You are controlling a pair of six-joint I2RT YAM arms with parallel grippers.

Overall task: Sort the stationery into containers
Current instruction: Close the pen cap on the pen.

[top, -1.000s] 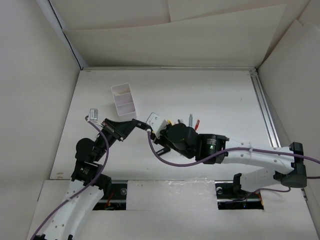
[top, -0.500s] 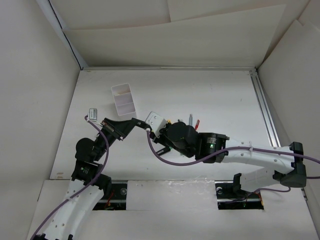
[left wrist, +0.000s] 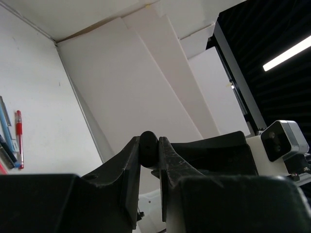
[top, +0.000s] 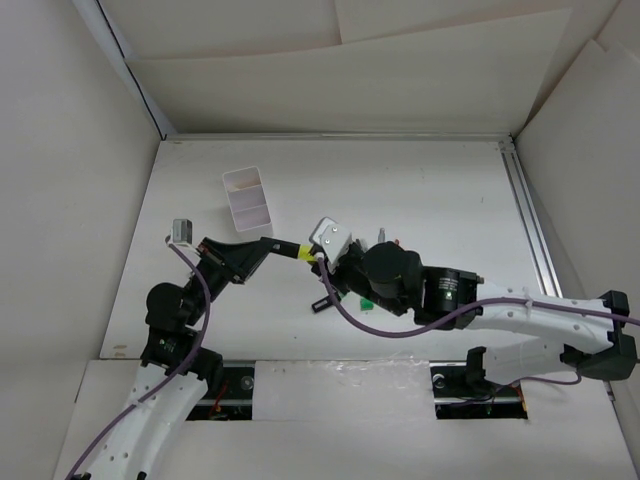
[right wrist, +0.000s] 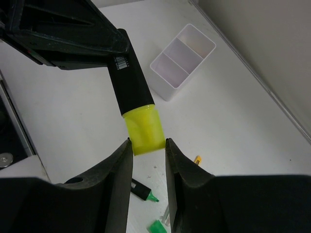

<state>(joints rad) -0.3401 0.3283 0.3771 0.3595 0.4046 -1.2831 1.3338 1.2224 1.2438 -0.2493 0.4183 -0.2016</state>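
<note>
A black highlighter [right wrist: 130,85] with a yellow cap [right wrist: 144,128] on its end hangs above the table between the two arms. My left gripper [left wrist: 148,143] is shut on the black rear end of the highlighter [left wrist: 148,148]. My right gripper [right wrist: 147,141] has its fingertips closed against the sides of the cap's outer end. In the top view the highlighter [top: 285,247] bridges the left gripper [top: 268,245] and the right gripper [top: 318,258]. The white three-compartment container [top: 248,200] stands just beyond them, and all three compartments of the container [right wrist: 182,60] look empty.
On the table under the right gripper lie a black highlighter with a bare green tip [right wrist: 142,191], a loose green cap [right wrist: 156,228] and the end of a yellow pen [right wrist: 197,158]. A red pen [left wrist: 19,138] and a blue pen [left wrist: 6,128] lie beside them. White walls enclose the table.
The right gripper has drawn back to the right, and the left has shifted slightly left. The highlighter and its yellow cap now show between them in the top view.
</note>
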